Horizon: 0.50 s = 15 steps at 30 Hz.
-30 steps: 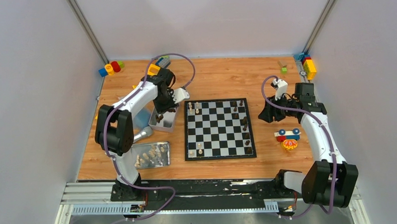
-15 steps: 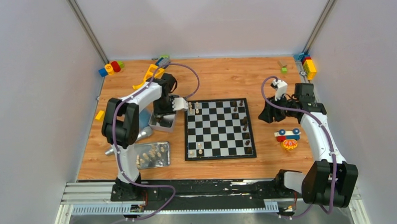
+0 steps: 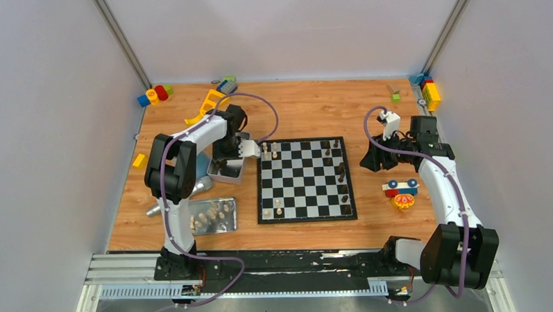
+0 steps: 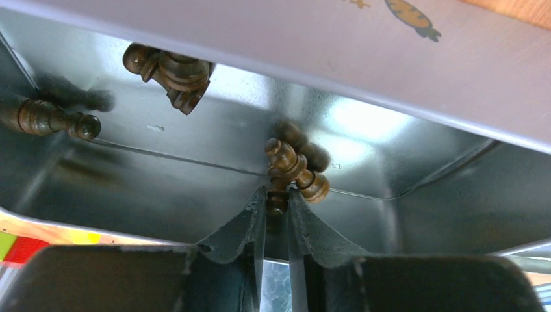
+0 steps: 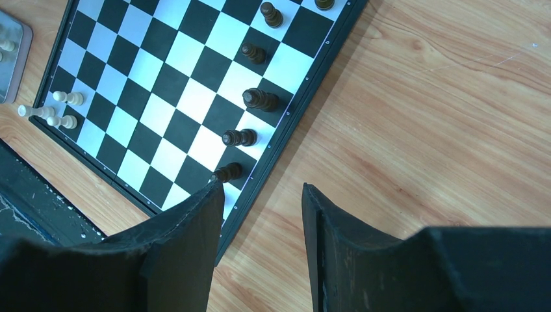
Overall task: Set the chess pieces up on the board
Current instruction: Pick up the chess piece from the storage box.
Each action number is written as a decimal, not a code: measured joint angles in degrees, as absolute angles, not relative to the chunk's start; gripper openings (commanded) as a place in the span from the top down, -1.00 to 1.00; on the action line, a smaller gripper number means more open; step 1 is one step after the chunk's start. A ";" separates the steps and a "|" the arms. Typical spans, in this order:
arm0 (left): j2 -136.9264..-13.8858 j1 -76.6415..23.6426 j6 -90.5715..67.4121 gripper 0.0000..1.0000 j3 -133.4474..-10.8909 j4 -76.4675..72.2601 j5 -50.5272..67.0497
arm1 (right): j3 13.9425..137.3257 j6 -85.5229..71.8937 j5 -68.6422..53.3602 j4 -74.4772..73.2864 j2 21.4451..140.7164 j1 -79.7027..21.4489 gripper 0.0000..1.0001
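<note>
at 10 o'clock on the table (image 3: 313,103), colourful toy blocks (image 3: 153,95) sit in the far corner. nearer, at the board's 8 o'clock, a flat metal tray (image 3: 224,227) holds a loose heap of pale chess pieces (image 3: 208,215). beyond it, beside the board's left edge near 10 o'clock, a small deep tin (image 3: 229,177) holds dark chess pieces (image 4: 170,65) lying on their sides: one at 11 o'clock in the left wrist view, one at 9 o'clock, and a little cluster at the centre. the left end effector (image 4: 277,195) is down inside this tin, its jaws drawn narrow with the end of one cluster piece between the tips; whether they pinch it i cannot tell. the board (image 3: 304,183) lies mid-table, with pale figures (image 3: 274,150) at its two left corners and dark figures (image 3: 342,173) along its right side. at the board's 3 o'clock the right end effector (image 5: 261,188) hangs over the table by the board's border, jaws partly apart with nothing between them. a toy car (image 3: 400,187) sits at its 5 o'clock.
</note>
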<state>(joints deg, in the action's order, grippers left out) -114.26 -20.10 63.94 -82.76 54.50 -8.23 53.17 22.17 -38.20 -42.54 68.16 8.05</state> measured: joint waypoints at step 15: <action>-111.68 -21.34 60.88 0.95 -89.49 62.85 -4.82 | 53.17 22.20 -37.98 -42.54 68.18 8.05 0.03</action>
